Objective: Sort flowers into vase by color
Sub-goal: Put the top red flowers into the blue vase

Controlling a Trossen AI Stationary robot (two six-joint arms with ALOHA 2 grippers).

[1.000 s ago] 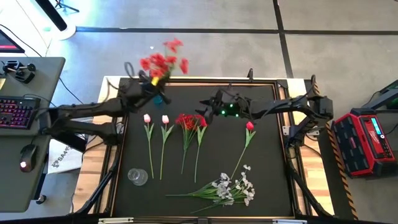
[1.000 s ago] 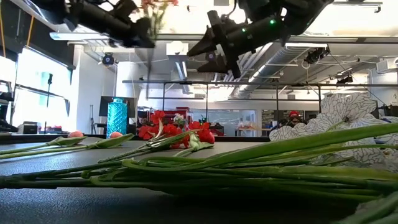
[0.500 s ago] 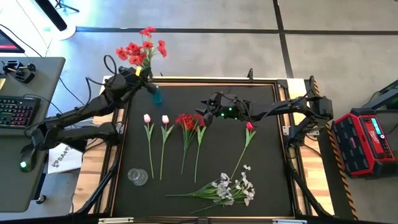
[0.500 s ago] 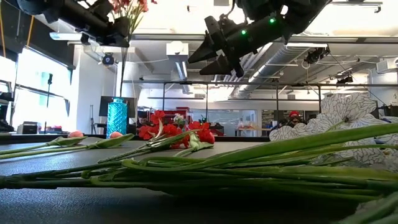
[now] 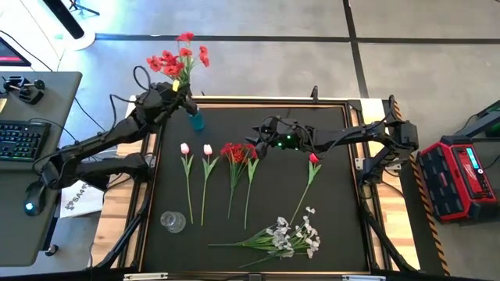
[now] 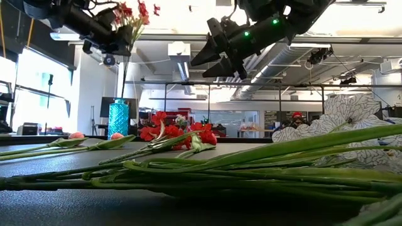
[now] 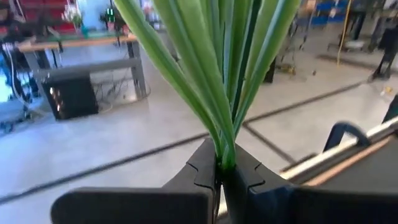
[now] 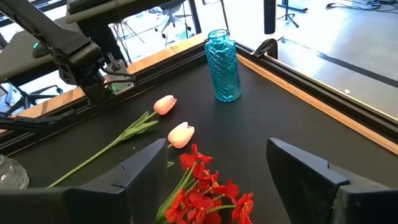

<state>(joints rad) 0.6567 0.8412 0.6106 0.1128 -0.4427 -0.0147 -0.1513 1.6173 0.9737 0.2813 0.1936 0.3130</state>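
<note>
My left gripper point(image 5: 176, 94) is shut on a bunch of small red blooms point(image 5: 180, 58) and holds it above the blue glass vase point(image 5: 196, 119) at the table's far left corner. The bunch's thin stem point(image 6: 124, 75) runs down to the vase point(image 6: 117, 118) mouth. My right gripper point(image 5: 256, 139) hovers open over a red bunch and a red tulip that lie flat on the mat. Two pink tulips point(image 5: 196, 149), a red tulip bud point(image 5: 314, 158) and white sprays point(image 5: 294, 234) also lie flat on it. My left gripper pinches the red bunch's green stems and leaves point(image 7: 222, 155) between its two fingers point(image 7: 202, 171). The fingers lie across the stems. The bunch stands about upright and is lifted off the table, blooms point(image 6: 130, 12) above the fingers. Whether its lower end is inside the vase, I cannot tell.
A clear glass point(image 5: 173, 222) stands near the table's left near corner. A raised wooden rim point(image 8: 298, 84) borders the black mat. Beyond the left edge stands a desk with a keyboard point(image 5: 19, 140) and a mouse. A red case point(image 5: 461, 176) sits off the right edge.
My left gripper carried the red bunch toward the table's left, from right of the vase to above it. The bunch went from tilted to about upright, its stem now in line with the vase mouth. My right gripper edged slightly toward the red flowers on the mat and stayed open.
</note>
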